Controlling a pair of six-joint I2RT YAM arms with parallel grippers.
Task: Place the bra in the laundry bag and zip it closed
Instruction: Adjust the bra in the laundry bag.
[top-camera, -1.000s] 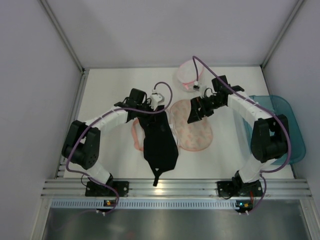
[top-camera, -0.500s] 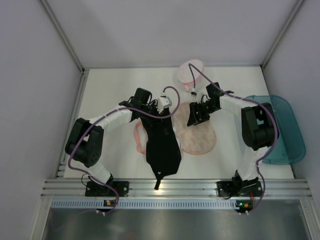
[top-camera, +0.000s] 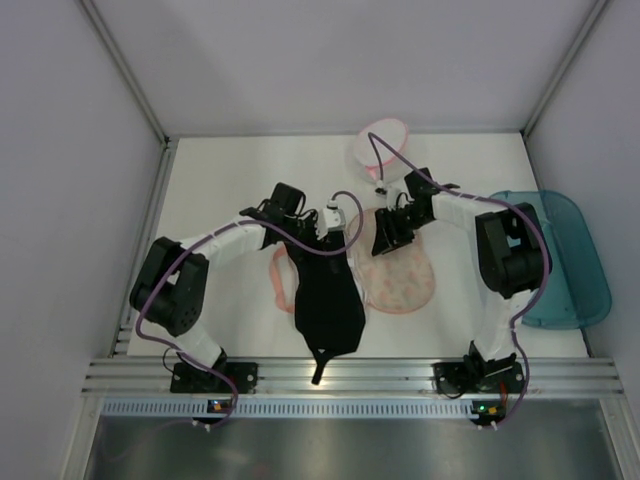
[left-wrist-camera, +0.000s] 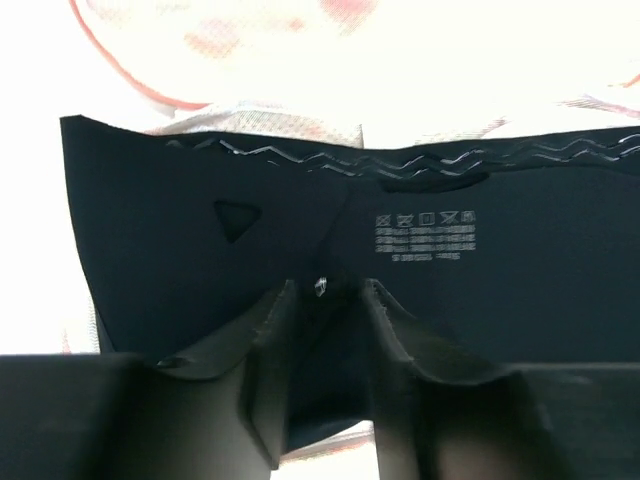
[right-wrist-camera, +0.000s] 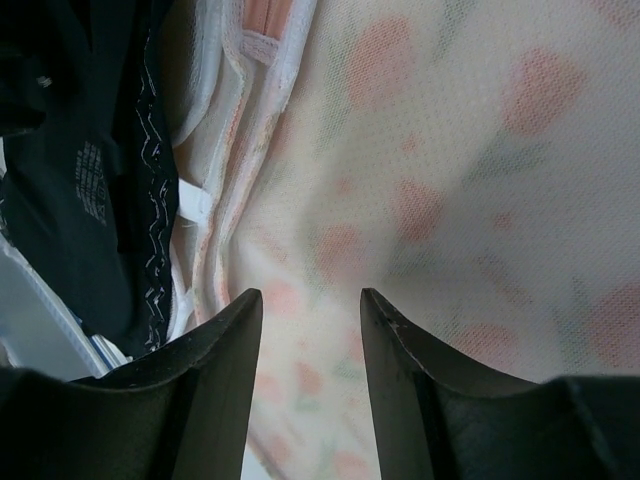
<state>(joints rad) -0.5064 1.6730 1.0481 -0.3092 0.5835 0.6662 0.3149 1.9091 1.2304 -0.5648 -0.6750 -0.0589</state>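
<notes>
The black bra (top-camera: 328, 300) lies lengthwise over the left half of the open laundry bag (top-camera: 405, 280), its strap end hanging towards the front rail. My left gripper (top-camera: 330, 222) is at the bra's far end. In the left wrist view its jaws (left-wrist-camera: 327, 290) stand apart, with the bra (left-wrist-camera: 200, 200) spread flat just beyond them and the bag's pink-trimmed mesh (left-wrist-camera: 250, 40) behind. My right gripper (top-camera: 385, 235) is over the bag's right half. Its jaws (right-wrist-camera: 310, 297) stand apart over the speckled mesh (right-wrist-camera: 450, 150), and the bra's edge (right-wrist-camera: 90, 180) shows at the left.
A small white pouch with a pink rim (top-camera: 380, 145) lies at the back of the table. A teal plastic tub (top-camera: 560, 260) stands at the right edge. Walls close in the table on three sides, and a metal rail (top-camera: 340, 378) runs along the front.
My left gripper moved right with the bra's end and its jaws came apart. My right gripper moved down onto the bag's right half and its jaws narrowed. The bag shifted slightly forward.
</notes>
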